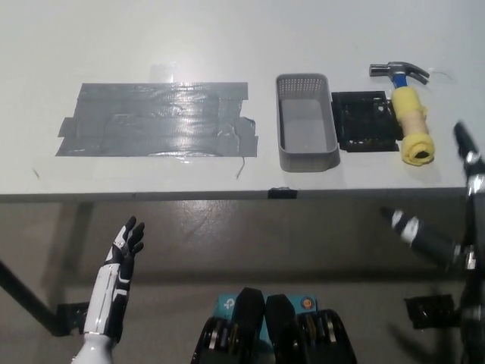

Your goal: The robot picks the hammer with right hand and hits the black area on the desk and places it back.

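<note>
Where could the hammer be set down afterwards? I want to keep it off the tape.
Bare table runs along the far edge, left of the grey tape patch, and between the tape and the grey basket. It is crowded on the right: basket, black pad and hammer lie close together.

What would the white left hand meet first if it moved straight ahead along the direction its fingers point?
Probably the front edge of the white desk, then the grey tape patch. The white left hand sits lower than the desk, so depth is unclear.
</note>
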Motion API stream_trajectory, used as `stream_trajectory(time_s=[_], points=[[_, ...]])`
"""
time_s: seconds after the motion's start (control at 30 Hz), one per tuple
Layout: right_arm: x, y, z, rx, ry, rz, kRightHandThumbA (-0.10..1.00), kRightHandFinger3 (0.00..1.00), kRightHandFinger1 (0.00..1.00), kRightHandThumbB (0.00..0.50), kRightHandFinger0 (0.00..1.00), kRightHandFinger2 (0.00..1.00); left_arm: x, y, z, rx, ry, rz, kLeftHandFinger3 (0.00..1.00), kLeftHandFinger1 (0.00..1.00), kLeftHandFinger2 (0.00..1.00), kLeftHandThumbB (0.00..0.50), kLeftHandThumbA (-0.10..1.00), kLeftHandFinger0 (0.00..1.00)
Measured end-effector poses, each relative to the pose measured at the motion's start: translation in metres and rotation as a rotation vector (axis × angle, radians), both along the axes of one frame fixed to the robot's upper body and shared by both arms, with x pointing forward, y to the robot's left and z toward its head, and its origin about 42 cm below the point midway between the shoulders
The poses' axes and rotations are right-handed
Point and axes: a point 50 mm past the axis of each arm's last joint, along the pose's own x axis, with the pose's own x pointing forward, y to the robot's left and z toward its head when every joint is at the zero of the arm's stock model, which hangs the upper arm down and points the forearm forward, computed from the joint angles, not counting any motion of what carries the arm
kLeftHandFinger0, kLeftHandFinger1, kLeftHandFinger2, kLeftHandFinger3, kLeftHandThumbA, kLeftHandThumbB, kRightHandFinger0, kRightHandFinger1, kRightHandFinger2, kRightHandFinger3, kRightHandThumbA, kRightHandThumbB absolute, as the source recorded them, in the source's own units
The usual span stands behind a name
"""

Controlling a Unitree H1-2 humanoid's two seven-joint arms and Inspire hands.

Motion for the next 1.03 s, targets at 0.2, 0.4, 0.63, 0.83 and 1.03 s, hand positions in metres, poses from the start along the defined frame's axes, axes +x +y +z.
stream_trajectory(time_s=[0.2, 0.4, 0.63, 0.83, 1.03], points=[[-0.015, 0.018, -0.001, 0.010, -0.054, 0.118, 1.00, 1.00, 1.00, 0.313, 1.00, 1.00, 0.001, 0.003, 0.009, 0.009, -0.021, -0.007, 1.00, 1.00, 1.00, 0.069, 1.00, 1.00], [-0.005, 0.032, -0.048, 0.024, 0.090, 0.178, 1.00, 1.00, 1.00, 0.295, 1.00, 1.00, -0.007, 0.003, 0.006, 0.010, -0.009, -0.007, 1.00, 1.00, 1.00, 0.075, 1.00, 1.00], [-0.009, 0.034, -0.107, 0.035, 0.290, 0.192, 1.00, 1.00, 1.00, 0.300, 1.00, 1.00, -0.019, 0.002, -0.003, 0.009, 0.026, -0.007, 1.00, 1.00, 1.00, 0.117, 1.00, 1.00], [-0.018, 0.033, -0.122, 0.052, 0.346, 0.222, 1.00, 1.00, 1.00, 0.291, 1.00, 1.00, -0.022, 0.001, -0.005, 0.007, 0.033, -0.011, 1.00, 1.00, 1.00, 0.114, 1.00, 1.00], [-0.023, 0.034, -0.126, 0.065, 0.353, 0.249, 1.00, 1.00, 1.00, 0.314, 1.00, 1.00, -0.025, -0.001, -0.008, 0.006, 0.044, -0.018, 1.00, 1.00, 1.00, 0.167, 1.00, 1.00]])
